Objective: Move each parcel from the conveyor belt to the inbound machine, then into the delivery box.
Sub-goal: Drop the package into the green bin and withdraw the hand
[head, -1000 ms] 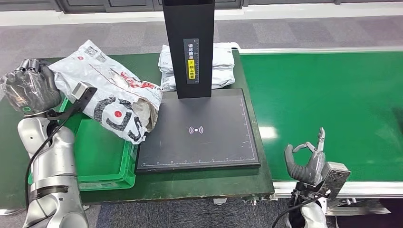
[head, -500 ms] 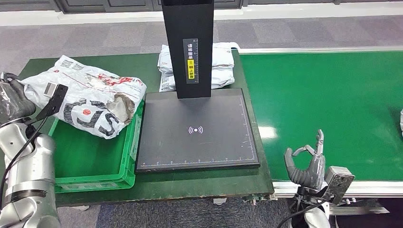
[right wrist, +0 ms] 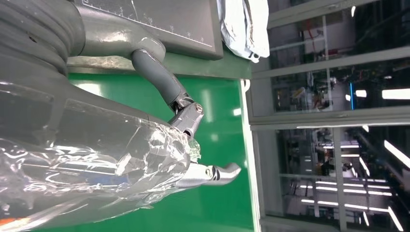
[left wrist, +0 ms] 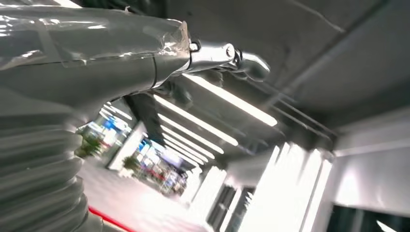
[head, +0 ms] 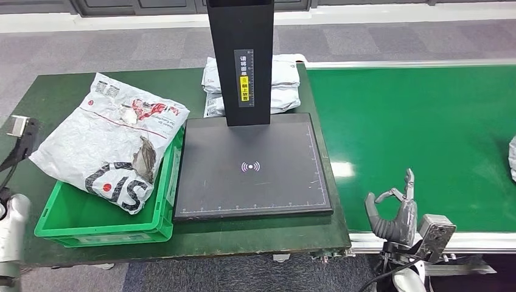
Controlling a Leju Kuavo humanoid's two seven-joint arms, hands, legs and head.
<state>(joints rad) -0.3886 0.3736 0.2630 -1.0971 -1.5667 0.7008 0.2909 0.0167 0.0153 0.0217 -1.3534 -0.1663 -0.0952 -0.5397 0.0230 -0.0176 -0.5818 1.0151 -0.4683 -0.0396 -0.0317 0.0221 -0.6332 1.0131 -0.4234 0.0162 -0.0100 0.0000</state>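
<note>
A crumpled white parcel [head: 115, 146] with red and black print lies tilted across the green delivery box [head: 103, 223], free of any hand. In the head view only the wrist camera and part of the forearm of my left arm [head: 18, 131] show at the left edge. The left wrist view has my left hand [left wrist: 96, 53] pointing up at the ceiling, fingers apart and holding nothing. My right hand [head: 395, 210] [right wrist: 121, 145] hovers at the conveyor belt's [head: 420, 140] near edge, fingers spread and empty. The black inbound machine pad [head: 252, 167] is bare. Another parcel's edge [head: 512, 158] shows at the belt's far right.
The machine's black post [head: 241, 55] rises from the back of the pad. Behind it sits a stack of grey-white parcels [head: 281, 82] on the dark green table [head: 55, 91]. Grey carpet lies beyond the table.
My left hand let go of the printed parcel and drew back left out of the head view. The parcel settled onto the box. A parcel's edge came in on the belt's right.
</note>
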